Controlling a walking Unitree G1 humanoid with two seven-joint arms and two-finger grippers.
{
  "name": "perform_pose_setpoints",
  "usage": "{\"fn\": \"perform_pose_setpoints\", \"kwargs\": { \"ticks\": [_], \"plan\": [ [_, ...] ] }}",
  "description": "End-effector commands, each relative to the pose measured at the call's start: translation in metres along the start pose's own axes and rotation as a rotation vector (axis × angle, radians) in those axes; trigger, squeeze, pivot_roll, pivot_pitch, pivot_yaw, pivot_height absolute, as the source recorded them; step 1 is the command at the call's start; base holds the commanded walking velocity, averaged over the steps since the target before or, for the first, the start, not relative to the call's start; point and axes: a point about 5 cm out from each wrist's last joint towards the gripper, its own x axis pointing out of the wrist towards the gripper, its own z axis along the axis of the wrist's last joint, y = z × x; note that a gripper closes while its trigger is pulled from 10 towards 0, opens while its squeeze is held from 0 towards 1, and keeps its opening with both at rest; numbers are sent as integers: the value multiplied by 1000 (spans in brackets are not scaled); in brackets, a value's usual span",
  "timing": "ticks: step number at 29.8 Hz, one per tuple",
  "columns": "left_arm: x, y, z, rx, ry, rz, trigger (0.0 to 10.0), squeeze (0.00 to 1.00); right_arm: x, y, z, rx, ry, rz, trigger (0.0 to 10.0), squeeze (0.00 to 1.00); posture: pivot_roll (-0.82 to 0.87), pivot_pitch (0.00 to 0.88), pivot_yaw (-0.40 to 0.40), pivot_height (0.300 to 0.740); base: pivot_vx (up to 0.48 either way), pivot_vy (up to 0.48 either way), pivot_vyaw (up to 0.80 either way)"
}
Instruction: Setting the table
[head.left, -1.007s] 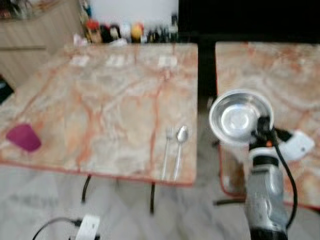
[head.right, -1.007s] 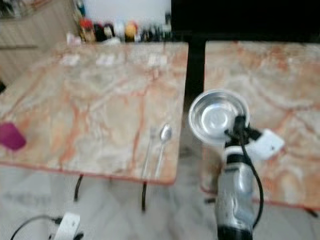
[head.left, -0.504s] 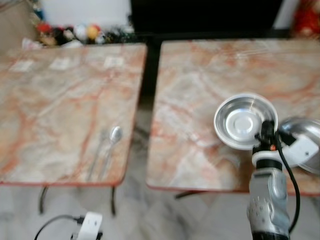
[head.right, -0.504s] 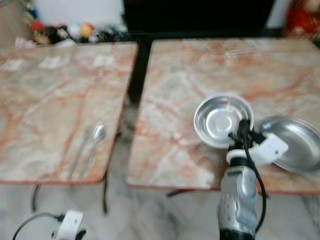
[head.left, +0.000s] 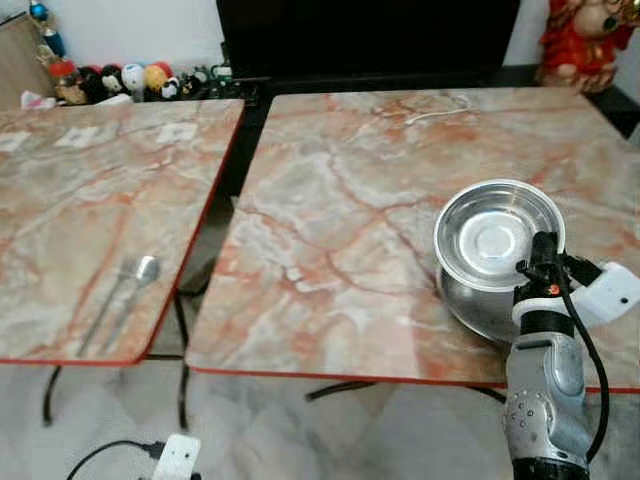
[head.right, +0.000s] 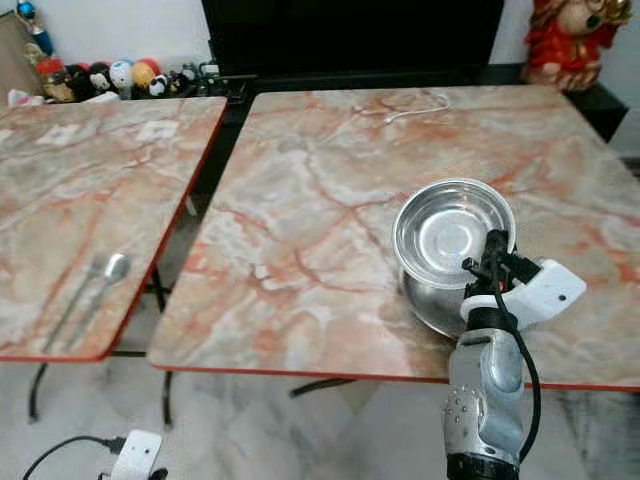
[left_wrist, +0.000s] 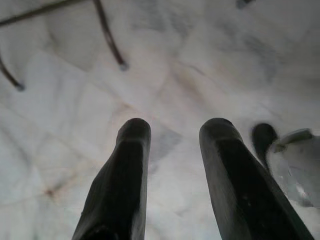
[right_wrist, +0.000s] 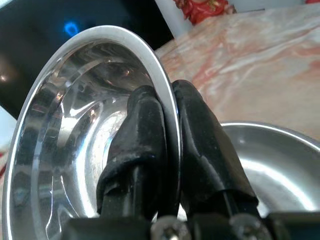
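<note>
The right hand, fingers clamped on a steel bowl's rim, holds it directly above a plate on the counter.

The held bowl is covering most of the plate beneath it, while the red figurine is getting cropped at upper right.
</note>
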Motion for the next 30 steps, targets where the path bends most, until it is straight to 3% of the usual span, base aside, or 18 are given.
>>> {"fn": "perform_pose_setpoints", "kwargs": {
  "ticks": [1,10,20,23,25,27,30],
  "plan": [
    [-3,6,-10,6,29,20,10000,0,2,6,9,3,-36,11,10000,0,-105,52,61,740,0,0,0],
    [-3,7,-9,-1,31,27,10000,0,2,12,17,13,-62,4,10000,0,-105,71,58,740,0,0,0],
    [-5,10,-15,-13,44,38,10000,0,8,-13,20,-119,-13,-211,10000,0,-101,90,60,740,0,0,0],
    [-5,11,-15,-13,45,41,10000,0,11,-14,22,-74,-7,-234,10000,0,-99,92,58,740,0,0,0],
    [-4,14,-13,-16,43,49,10000,0,11,-6,21,34,10,-236,10000,0,-98,93,57,740,0,0,0],
    [-4,15,-13,-16,42,50,10000,0,11,-5,21,53,19,-238,10000,0,-98,93,57,740,0,0,0],
    [-4,14,-13,-14,43,49,10000,0,4,-1,9,213,74,-304,10000,0,-96,92,62,740,0,0,0]
  ]
}}
